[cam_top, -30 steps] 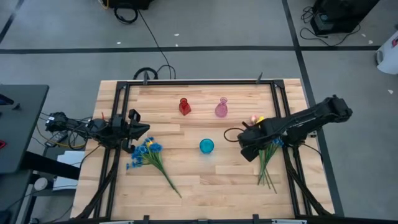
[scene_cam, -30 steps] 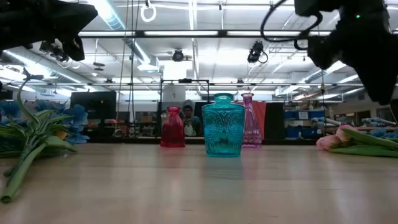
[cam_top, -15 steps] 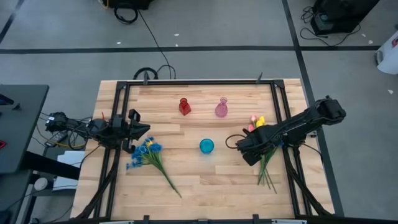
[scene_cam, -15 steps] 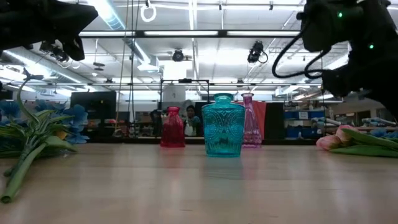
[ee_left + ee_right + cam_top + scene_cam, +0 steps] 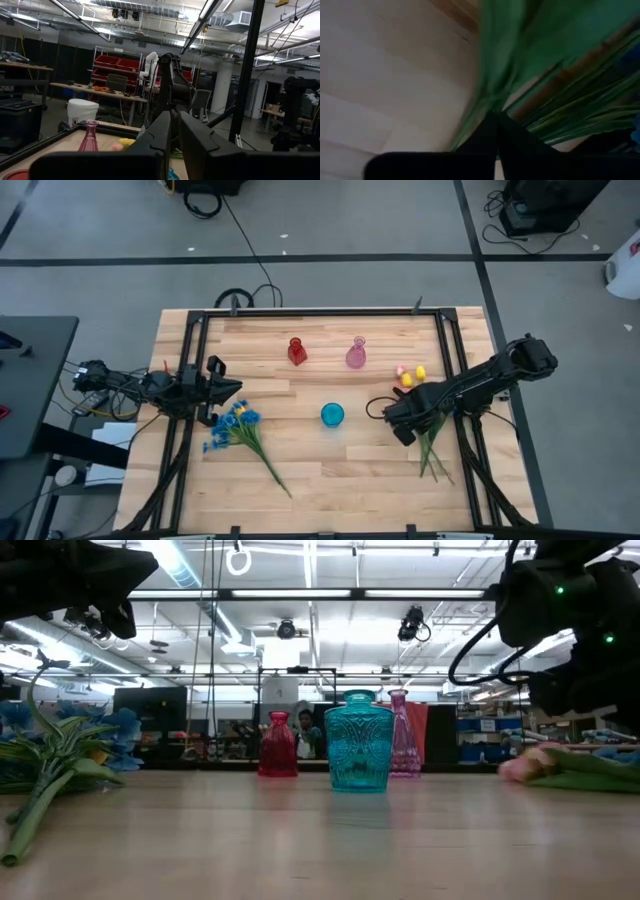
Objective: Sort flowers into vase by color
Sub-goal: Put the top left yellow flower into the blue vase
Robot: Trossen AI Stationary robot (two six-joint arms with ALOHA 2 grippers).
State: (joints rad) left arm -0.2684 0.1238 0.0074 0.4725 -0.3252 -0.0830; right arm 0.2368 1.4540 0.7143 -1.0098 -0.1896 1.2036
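Two bunches lie on the table: blue sprigs by my left gripper, and tulips with long stems under my right gripper. Right gripper was wide a second ago, hovering over the stems; now it has dropped and snapped together down in the green, fingers meeting where the leaves cross. Looks pinched on a stem, but which flower I can't tell, the wrist view is all blurred green. The tulip heads have slid a little toward the pink vase, so the bunch got dragged as I closed. Left gripper sits closed and idle at the table's left edge, holding nothing. All three vases are empty: red, pink, teal. Means the first pick has probably begun; next I'd lift and check only one stem comes up.
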